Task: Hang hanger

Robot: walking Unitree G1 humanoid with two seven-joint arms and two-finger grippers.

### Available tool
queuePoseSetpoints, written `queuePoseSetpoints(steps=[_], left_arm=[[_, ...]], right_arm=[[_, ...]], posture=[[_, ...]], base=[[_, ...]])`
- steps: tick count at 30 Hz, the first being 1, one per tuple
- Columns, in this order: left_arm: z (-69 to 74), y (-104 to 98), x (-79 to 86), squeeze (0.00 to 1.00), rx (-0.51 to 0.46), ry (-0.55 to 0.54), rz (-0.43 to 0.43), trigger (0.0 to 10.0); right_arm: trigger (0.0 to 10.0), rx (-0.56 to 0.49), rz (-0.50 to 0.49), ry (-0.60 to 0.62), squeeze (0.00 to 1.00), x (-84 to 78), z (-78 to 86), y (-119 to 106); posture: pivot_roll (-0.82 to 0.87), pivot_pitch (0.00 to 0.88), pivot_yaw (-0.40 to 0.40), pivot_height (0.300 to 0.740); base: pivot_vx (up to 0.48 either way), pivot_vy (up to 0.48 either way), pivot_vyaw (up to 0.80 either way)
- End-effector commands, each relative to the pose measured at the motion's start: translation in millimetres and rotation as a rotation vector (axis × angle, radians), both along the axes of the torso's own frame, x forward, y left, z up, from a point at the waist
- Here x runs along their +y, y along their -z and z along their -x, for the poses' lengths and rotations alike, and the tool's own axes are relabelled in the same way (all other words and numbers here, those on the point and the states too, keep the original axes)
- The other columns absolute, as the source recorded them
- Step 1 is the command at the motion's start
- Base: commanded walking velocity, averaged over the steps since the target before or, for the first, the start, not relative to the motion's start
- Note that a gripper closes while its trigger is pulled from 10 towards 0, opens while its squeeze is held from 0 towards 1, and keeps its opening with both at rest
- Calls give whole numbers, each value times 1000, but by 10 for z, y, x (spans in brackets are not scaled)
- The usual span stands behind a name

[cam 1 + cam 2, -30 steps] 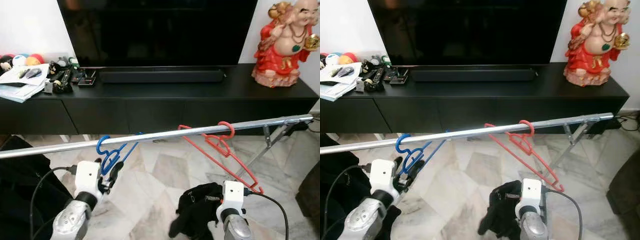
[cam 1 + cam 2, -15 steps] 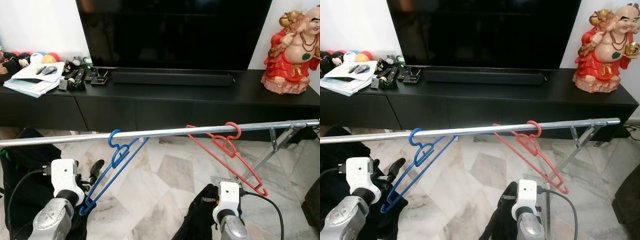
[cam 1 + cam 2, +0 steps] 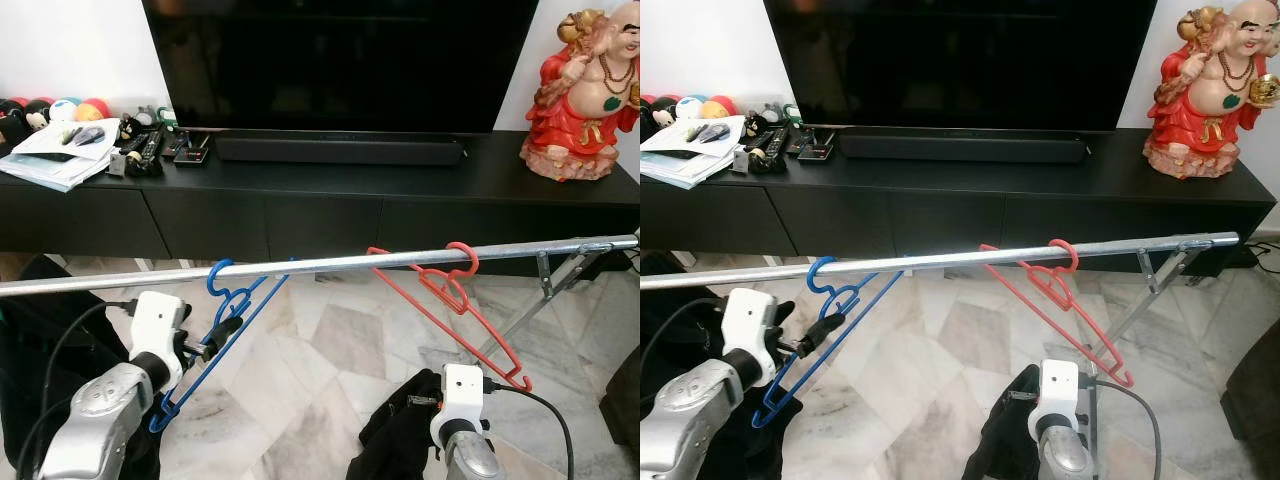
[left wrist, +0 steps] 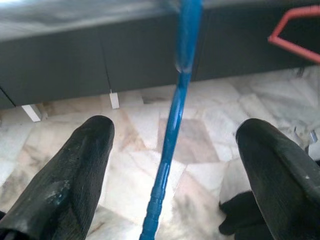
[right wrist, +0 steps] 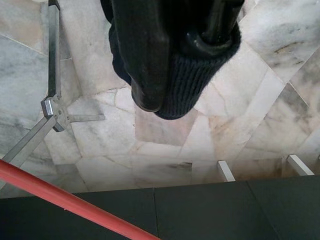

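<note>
A blue hanger (image 3: pixel 228 300) hangs by its hook on the silver rail (image 3: pixel 330 264), left of the middle. My left gripper (image 3: pixel 222 331) is at its lower arm and stands open. In the left wrist view the hanger's blue arm (image 4: pixel 172 135) runs between the two spread fingers (image 4: pixel 75 175) and touches neither. Further right on the same rail hangs a red hanger (image 3: pixel 455 305). My right gripper (image 5: pixel 175 60) is held low below the red hanger, shut on a piece of black knit cloth (image 3: pixel 400 440).
Behind the rail stands a long black TV console (image 3: pixel 330 190) with a TV, a red figurine (image 3: pixel 585 95) on the right, and papers and remotes (image 3: pixel 70 155) on the left. The rail's metal stand leg (image 3: pixel 520 315) slants down at the right. Dark bags (image 3: pixel 40 320) lie at the left.
The camera has shifted a little. My left gripper has moved across from beside the blue hanger's lower arm to around it. The right arm has stayed low with the cloth.
</note>
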State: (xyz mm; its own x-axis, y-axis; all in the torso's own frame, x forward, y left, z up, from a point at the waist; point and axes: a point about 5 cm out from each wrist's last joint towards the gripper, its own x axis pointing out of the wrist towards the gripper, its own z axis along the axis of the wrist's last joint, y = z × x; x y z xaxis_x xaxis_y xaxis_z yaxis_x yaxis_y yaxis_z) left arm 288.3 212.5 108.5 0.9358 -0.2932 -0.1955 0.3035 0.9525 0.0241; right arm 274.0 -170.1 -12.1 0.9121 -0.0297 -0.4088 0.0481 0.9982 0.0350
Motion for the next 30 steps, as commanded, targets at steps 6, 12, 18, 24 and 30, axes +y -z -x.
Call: queuePoseSetpoints(steps=[6,12,18,24,30], left_arm=[[-124,81,-122,0,49,-2,-29,10000],[-238,147,-182,0,78,-24,-76,10000],[-310,165,-100,0,90,-94,-120,10000],[-374,125,4,0,70,-168,-126,10000],[-402,123,-15,0,65,-168,-103,10000]], right_arm=[[10000,0,2,-13,0,34,-23,-11],[10000,-4,5,-15,0,47,-33,-19],[10000,-3,9,-27,0,63,-15,-7],[10000,10,12,-32,0,74,7,20],[10000,11,15,-43,0,96,5,20]], posture=[[-30,66,28,740],[-44,55,33,740],[-45,48,34,740],[-46,48,34,740],[-45,48,31,740]], base=[[0,0,0],[0,0,0],[0,0,0],[0,0,0],[0,0,0]])
